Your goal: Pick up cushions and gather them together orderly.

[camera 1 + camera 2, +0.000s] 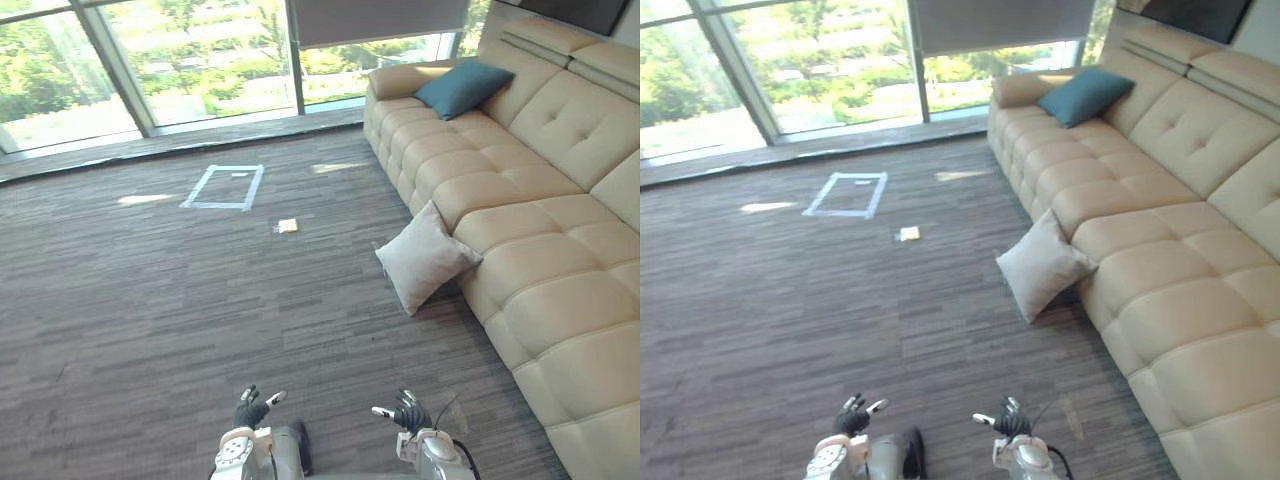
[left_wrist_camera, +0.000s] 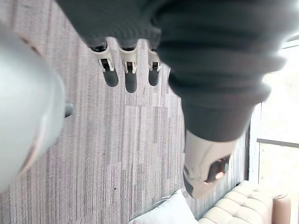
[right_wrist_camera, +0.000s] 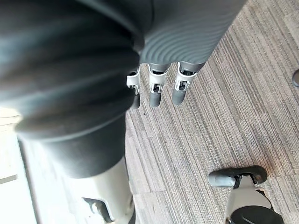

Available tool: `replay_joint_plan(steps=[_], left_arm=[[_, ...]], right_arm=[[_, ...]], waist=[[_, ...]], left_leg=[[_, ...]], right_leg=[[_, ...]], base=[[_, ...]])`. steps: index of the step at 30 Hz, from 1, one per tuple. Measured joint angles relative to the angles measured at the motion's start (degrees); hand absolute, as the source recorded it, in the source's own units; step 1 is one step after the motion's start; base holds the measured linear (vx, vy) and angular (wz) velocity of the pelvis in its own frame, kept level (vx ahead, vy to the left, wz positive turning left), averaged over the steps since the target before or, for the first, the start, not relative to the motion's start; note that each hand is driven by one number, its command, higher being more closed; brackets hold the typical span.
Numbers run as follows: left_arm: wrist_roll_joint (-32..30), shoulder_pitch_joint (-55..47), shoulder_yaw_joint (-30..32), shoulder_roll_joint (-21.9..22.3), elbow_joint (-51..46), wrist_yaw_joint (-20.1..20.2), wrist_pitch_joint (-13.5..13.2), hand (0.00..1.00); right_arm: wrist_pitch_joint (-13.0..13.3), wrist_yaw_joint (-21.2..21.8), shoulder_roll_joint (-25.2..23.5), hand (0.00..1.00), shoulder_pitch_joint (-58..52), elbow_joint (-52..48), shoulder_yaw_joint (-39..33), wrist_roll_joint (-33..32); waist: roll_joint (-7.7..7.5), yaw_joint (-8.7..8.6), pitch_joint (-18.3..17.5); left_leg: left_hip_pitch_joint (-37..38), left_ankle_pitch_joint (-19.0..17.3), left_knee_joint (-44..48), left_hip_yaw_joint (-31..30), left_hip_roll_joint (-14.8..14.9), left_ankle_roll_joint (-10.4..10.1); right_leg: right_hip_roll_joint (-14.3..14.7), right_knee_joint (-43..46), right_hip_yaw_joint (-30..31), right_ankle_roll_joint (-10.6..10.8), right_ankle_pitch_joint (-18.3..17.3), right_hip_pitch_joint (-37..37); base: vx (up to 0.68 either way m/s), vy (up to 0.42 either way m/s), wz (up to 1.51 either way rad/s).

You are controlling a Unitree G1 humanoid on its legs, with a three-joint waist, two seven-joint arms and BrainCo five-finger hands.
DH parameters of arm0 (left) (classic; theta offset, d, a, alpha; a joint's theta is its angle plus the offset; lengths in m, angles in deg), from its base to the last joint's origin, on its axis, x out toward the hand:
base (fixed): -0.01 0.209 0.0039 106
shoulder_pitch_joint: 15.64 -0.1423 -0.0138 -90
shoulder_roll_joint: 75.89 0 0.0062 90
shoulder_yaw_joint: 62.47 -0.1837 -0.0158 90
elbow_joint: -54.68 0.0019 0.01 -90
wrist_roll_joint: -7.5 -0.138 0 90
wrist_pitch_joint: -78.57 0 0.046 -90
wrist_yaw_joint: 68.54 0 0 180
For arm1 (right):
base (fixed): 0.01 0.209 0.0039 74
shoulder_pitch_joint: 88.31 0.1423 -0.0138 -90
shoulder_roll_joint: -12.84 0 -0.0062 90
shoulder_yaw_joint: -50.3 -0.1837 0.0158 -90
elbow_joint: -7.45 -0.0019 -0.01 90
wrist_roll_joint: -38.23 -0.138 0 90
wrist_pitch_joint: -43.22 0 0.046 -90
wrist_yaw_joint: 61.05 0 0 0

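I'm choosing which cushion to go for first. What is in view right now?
sofa: one, beige, along the right.
carpet: grey, the whole floor.
teal cushion: one, teal, on the sofa's far end.
pale cushion: one, off-white, on the carpet, leaning against the sofa front.
tape rectangle: one, white, on carpet near the windows.
small scrap: one, pale yellow, on carpet by the rectangle.
left hand, right hand: black and white, open, empty, low in front.
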Motion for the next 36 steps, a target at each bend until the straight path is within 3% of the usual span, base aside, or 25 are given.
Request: replay_joint_plan(steps=[3,4,5,8,10,13,14,16,17,18,20,21,23,25,27,29,32,33,34,36], left_arm=[[-0.03,0.44,-0.71,-0.38,0.83,0.05,0.12,0.0],[-0.01,0.55,-1.45,-0.47,1.51,0.1,0.27,0.0],[0.0,0.59,-2.15,-0.56,2.06,0.04,0.32,0.0],[-0.04,1.11,-3.47,-0.21,2.84,0.07,1.04,0.0],[-0.04,1.32,-3.52,-0.25,3.39,0.08,1.27,0.0],[-0.07,1.33,-4.68,0.28,3.62,0.28,1.41,0.0],[-0.08,1.37,-4.67,0.71,3.95,0.3,1.42,0.0],[-0.15,1.32,-5.11,0.91,4.63,0.38,1.44,0.0],[-0.25,1.28,-5.04,1.08,4.8,0.42,1.46,0.0],[-0.33,1.33,-4.83,1.89,4.91,0.43,1.45,0.0],[-0.72,1.28,-4.28,2.45,4.82,0.47,1.42,0.0],[-0.62,1.39,-3.43,2.42,4.53,0.54,1.43,0.0],[-0.02,1.33,-1.29,2.27,3.87,0.44,1.4,0.0],[-0.03,0.93,-0.51,2.04,3.1,0.47,1.28,0.0],[-0.03,1.14,-0.52,2.11,1.88,0.47,1.15,0.0],[-0.03,1.19,-0.71,2.35,1.21,0.46,0.9,0.0],[-0.01,1.37,-0.6,2.34,1.2,0.37,0.28,0.0],[0.03,1.32,-0.66,2.47,1.26,0.33,0.07,0.0],[0.17,1.4,-0.95,2.51,2.13,0.32,0.06,0.0],[1.07,1.21,-0.83,1.05,2.69,0.18,0.1,0.0]], right_arm=[[0.03,-0.02,0.01,0.0,-0.97,-0.1,-0.18,0.01],[0.04,0.02,0.18,0.0,-1.83,-0.23,-0.1,0.06],[0.05,0.18,0.12,0.0,-2.08,-0.39,-0.05,0.09],[0.31,0.41,0.41,0.0,-2.33,-3.8,-0.11,0.12],[0.7,0.7,0.38,0.0,-2.1,-4.72,-0.12,0.19],[1.23,0.93,0.52,0.0,-1.74,-4.6,-0.19,0.27],[1.27,0.94,0.53,0.0,-0.9,-4.45,-0.28,0.47],[1.26,0.94,0.53,0.0,-0.85,-4.34,-0.33,1.35],[1.18,0.94,0.78,0.0,-0.62,-4.29,-0.23,1.98],[1.08,0.86,0.92,0.0,-0.16,-3.96,-0.32,2.04],[0.84,0.81,1.41,0.0,-0.07,-3.58,-0.4,2.04],[0.62,0.78,1.35,0.0,-0.05,-3.62,-0.36,1.98],[0.12,0.62,1.04,0.0,-0.34,-3.47,-0.14,1.76],[0.09,0.41,0.51,0.0,-0.39,-3.1,-0.04,1.44],[0.01,0.27,0.66,0.0,-0.44,-2.18,-0.16,1.4],[0.06,-0.14,0.75,0.0,-0.64,-2.23,-0.6,0.93],[0.06,-0.23,0.66,0.0,-0.89,-2.25,-0.42,0.96],[0.06,-0.24,0.84,0.0,-1.16,-2.21,0.03,0.92],[0.03,-0.23,0.82,0.0,-1.59,-2.17,0.39,0.89],[0.04,0.0,-0.62,0.0,-2.35,-2.32,1.82,0.9]], waist=[[-0.62,0.28,-0.31],[-0.51,-0.04,-0.13],[-0.43,-0.18,0.05],[0.97,-0.88,1.83],[0.69,-0.99,2.25],[0.66,-1.35,2.25],[0.74,-1.54,2.26],[0.61,-2.31,2.15],[0.45,-2.9,2.18],[1.95,-3.28,2.02],[3.76,-3.32,1.7],[4.22,-3.33,1.86],[4.82,-3.03,1.88],[3.84,-2.73,2.5],[2.81,-2.44,2.79],[2.52,-0.79,2.67],[2.15,-0.47,2.41],[2.41,-0.51,2.0],[2.9,-0.3,1.24],[-0.09,0.07,-0.39]], left_leg=[[3.34,-4.41,2.39,1.2,-2.06,2.24],[6.99,-6.34,1.3,1.67,-3.06,2.78],[9.77,-7.33,0.67,1.91,-3.73,2.93],[19.71,-9.76,-4.01,2.28,-4.09,2.95],[24.13,-11.08,-6.81,2.63,-3.7,2.9],[29.72,-12.24,-10.44,3.17,-1.71,0.49],[31.11,-12.68,-11.9,3.29,-1.15,-0.29],[33.1,-13.42,-13.63,3.13,-1.33,-1.45],[34.8,-13.7,-13.5,1.62,-1.44,-1.41],[34.82,-13.2,-11.15,0.46,0.22,-1.44],[29.83,-12.62,2.96,-2.79,3.01,-2.49],[25.13,-9.92,14.23,-5.29,4.77,-5.99],[17.48,-5.89,31.7,-8.95,7.15,-10.0],[12.36,-6.64,37.75,-8.51,8.11,-8.33],[8.57,-8.72,36.1,-6.43,8.28,-5.98],[6.37,-10.58,24.02,-5.87,6.92,-4.9],[3.83,-9.37,6.08,-15.61,2.53,-4.15],[3.48,-6.97,0.11,-22.02,0.7,-3.69],[3.82,-2.47,0.36,-20.76,1.2,-7.4],[5.48,-4.95,1.46,-13.62,-0.2,-4.59]], right_leg=[[-1.9,15.99,3.52,3.75,2.48,-4.63],[-2.14,31.83,6.17,7.48,7.21,-11.0],[-1.97,42.85,7.54,8.84,8.79,-15.5],[-0.82,55.51,4.32,6.05,6.32,-25.55],[0.06,52.45,0.01,4.26,3.67,-30.31],[0.11,34.95,-12.16,1.22,2.1,-32.74],[0.79,27.54,-15.09,-0.17,3.31,-33.74],[2.18,19.0,-15.53,-0.82,6.83,-33.49],[2.87,18.62,-14.82,-5.61,10.41,-32.81],[3.7,19.1,-15.66,-5.77,8.33,-31.59],[5.77,19.25,-15.6,-6.24,5.02,-29.46],[6.89,18.44,-15.42,-6.66,3.85,-27.63],[9.38,15.28,-14.45,-7.96,2.74,-22.82],[10.82,10.89,-12.21,-8.5,2.07,-16.56],[10.79,7.76,-9.9,-8.2,2.02,-11.81],[10.23,5.54,-6.43,-6.88,1.89,-8.84],[8.55,4.63,-0.34,-3.82,-0.2,-7.34],[7.64,5.11,3.55,-1.73,-1.79,-7.49],[7.2,6.73,7.01,0.04,-3.47,-7.81],[4.34,13.61,11.84,1.38,-3.26,-11.68]], base=[[0.51,0.247,-0.02],[0.45,0.221,-0.01],[0.51,0.226,-0.06],[0.36,0.099,-0.12],[0.29,-0.005,-0.09],[0.4,-0.091,-0.04],[0.54,-0.152,-0.1],[0.52,-0.156,-0.01],[0.58,-0.19,0.05],[0.58,-0.212,0.03],[0.55,-0.245,-0.09],[0.53,-0.227,-0.23],[0.53,-0.141,-0.52],[0.54,-0.08,-0.57],[0.41,-0.021,-0.61],[0.34,0.072,-1.06],[0.43,0.258,-1.14],[0.57,0.495,-1.5],[0.49,0.471,-1.57],[0.42,0.48,-1.4]])
